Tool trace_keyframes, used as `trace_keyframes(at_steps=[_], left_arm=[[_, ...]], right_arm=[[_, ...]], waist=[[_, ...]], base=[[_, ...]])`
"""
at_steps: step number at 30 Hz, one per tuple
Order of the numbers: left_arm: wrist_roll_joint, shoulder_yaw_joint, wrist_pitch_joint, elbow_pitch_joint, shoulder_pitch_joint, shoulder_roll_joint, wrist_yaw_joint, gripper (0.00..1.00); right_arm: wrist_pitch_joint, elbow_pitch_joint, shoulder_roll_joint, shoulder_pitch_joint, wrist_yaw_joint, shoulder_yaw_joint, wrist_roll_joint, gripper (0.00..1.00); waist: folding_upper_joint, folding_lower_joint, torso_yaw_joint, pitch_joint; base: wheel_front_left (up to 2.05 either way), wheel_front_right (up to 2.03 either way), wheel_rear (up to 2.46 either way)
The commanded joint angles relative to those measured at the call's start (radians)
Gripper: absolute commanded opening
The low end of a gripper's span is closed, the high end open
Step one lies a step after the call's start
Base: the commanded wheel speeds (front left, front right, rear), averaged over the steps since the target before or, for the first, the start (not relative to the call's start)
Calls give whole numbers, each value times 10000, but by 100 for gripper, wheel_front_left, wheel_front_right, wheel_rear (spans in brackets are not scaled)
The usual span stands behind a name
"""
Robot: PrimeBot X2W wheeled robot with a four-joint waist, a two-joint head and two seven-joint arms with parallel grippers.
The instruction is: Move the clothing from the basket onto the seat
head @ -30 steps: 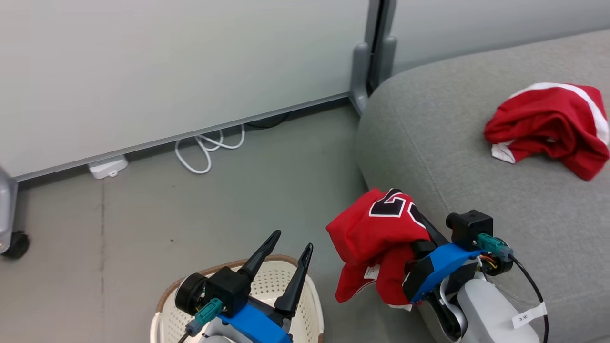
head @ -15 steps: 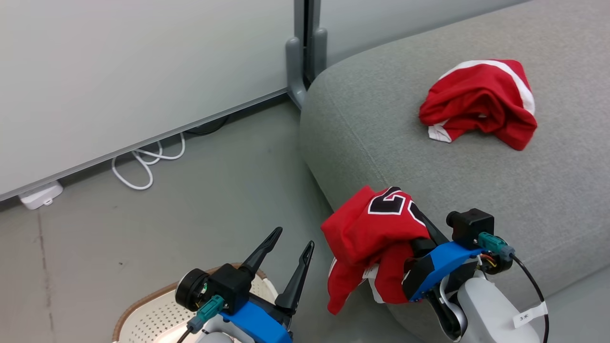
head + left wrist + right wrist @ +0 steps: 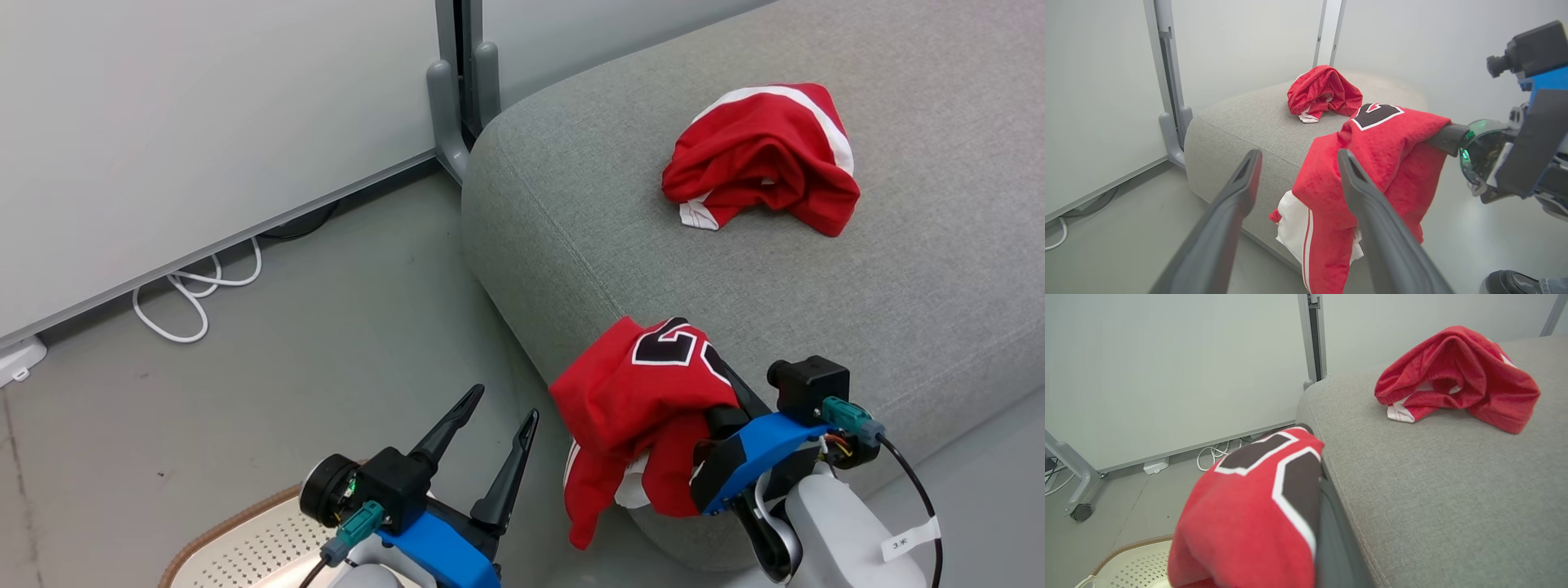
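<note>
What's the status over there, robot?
Right gripper shut on numbered red jersey at seat edge. Left gripper open, empty. Second red garment already on seat. Nothing seen blocking.

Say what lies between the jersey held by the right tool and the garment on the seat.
Bare grey seat cushion separates the jersey from the garment; the head view shows it.

Head view. Pale matte wall panels [image 3: 204, 122] stand from 9 to 12 o'clock, meeting a grey upright post [image 3: 445, 114] near 12. A grey fabric seat [image 3: 898, 286] lies from 1 to 4 o'clock. Smooth grey floor [image 3: 326, 343] spreads toward 8 o'clock; a white cable [image 3: 196, 294] loops at the panels' foot, about 9 o'clock. Lighting soft, even.
</note>
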Motion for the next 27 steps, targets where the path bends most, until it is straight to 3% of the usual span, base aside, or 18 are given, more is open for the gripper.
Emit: trace_keyframes(at_steps=[1, 17, 27], left_arm=[[-52, -1, -45, -3, -128, 60, -14, 100], [-76, -60, -45, -10, -207, 112, -14, 100], [143, 32, -45, -175, -549, 347, -14, 100]], right_arm=[[-57, -63, 5, -1, 5, -27, -11, 0], [-58, -119, 5, 13, 5, -178, 23, 0], [-58, -207, 4, -1476, 5, -432, 612, 0]], waist=[[-1, -1, -14, 6], [-1, -1, 118, 99], [-1, -1, 182, 906]], base=[[0, 0, 0], [0, 0, 0], [0, 0, 0]])
